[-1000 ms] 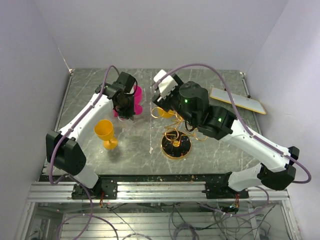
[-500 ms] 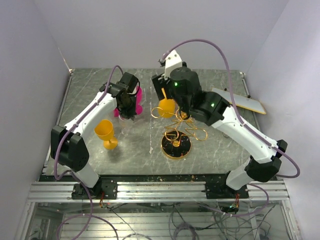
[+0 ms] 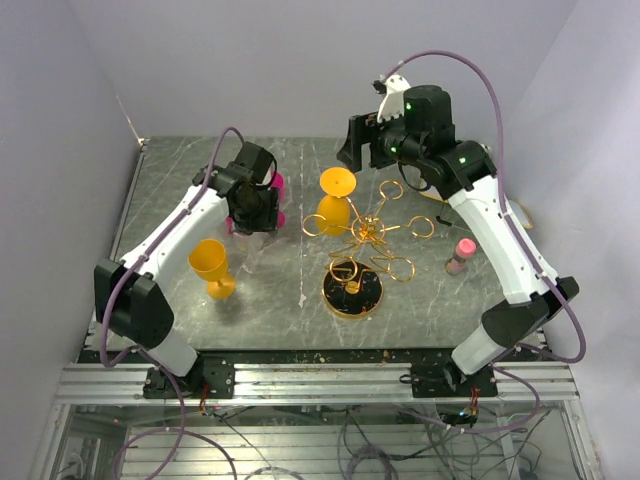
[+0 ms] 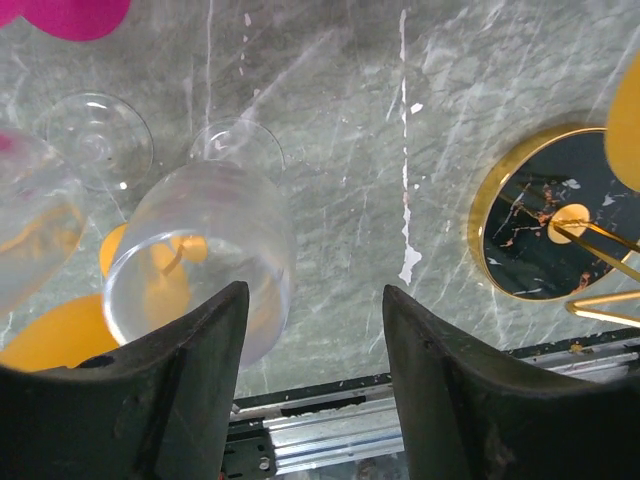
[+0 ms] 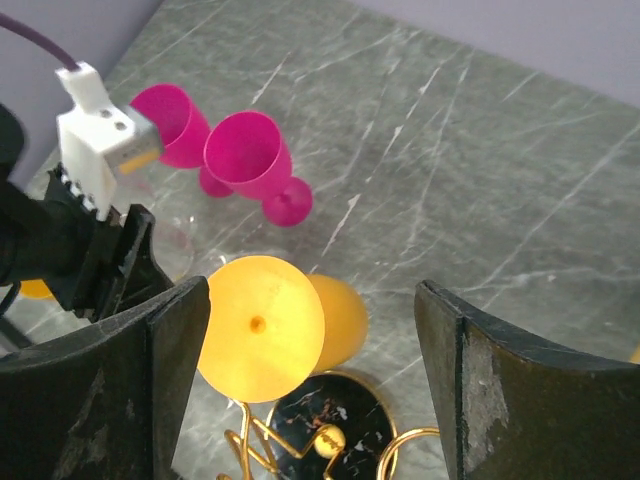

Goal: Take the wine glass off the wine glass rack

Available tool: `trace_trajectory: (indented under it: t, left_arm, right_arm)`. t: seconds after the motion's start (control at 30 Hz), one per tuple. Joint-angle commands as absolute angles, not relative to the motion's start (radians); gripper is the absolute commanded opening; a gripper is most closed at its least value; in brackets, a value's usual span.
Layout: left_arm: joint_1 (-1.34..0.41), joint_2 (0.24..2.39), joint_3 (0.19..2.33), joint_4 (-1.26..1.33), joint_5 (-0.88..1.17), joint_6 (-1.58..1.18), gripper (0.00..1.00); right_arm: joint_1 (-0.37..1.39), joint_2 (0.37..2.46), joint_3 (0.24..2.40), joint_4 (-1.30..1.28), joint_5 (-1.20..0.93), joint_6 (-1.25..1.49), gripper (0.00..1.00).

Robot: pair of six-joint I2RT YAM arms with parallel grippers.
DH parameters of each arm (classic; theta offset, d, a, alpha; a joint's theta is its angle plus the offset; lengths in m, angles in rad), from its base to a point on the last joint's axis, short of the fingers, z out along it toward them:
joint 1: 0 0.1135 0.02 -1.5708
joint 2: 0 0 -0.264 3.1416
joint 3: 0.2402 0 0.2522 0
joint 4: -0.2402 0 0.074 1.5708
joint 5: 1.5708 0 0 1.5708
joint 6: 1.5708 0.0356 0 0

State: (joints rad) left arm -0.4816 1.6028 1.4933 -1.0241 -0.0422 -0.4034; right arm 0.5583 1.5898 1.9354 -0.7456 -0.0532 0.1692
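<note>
Right wrist view, wine glass [image 5: 260, 325] below spread right claw [image 5: 312, 295], untouched

Lighting is pretty bright and even, soft white from overhead, so shadows on the table [image 3: 290, 270] are faint: just a soft smudge by the yellow goblet [image 3: 211, 266] at lower left. In the wrist views, the left gripper's fingers [image 4: 170, 400] and the right gripper's fingers [image 5: 480, 390] along the bottom edge are dark and blurry. The clear glass [image 4: 200, 260] catches pale glare.
</note>
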Motion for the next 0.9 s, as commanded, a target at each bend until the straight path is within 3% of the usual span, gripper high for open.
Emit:
trace_trajectory:
  t: [0.0,0.17,0.37,0.6,0.87]
  left_arm:
    - [-0.488,1.51,1.537,-1.021,-0.063,-0.39,0.67]
    - [-0.488,1.457,1.552,-1.025,-0.059,-0.395,0.69]
    - [-0.488,1.377,1.583,-1.037,-0.053,-0.409,0.82]
    - [-0.488,1.27,1.627,-1.06,-0.057,-0.415,0.83]
    - [-0.488,1.215,1.62,-1.061,-0.062,-0.425,0.84]
  right_arm:
    - [0.46,1.613,1.939,-0.773,-0.339,0.244,0.8]
    - [0.423,1.64,1.938,-0.782,-0.44,0.263,0.72]
    - [0.405,1.688,1.926,-0.817,-0.48,0.257,0.65]
    - [0.404,1.705,1.893,-0.835,-0.5,0.252,0.62]
    - [0.406,1.7,1.861,-0.858,-0.516,0.245,0.48]
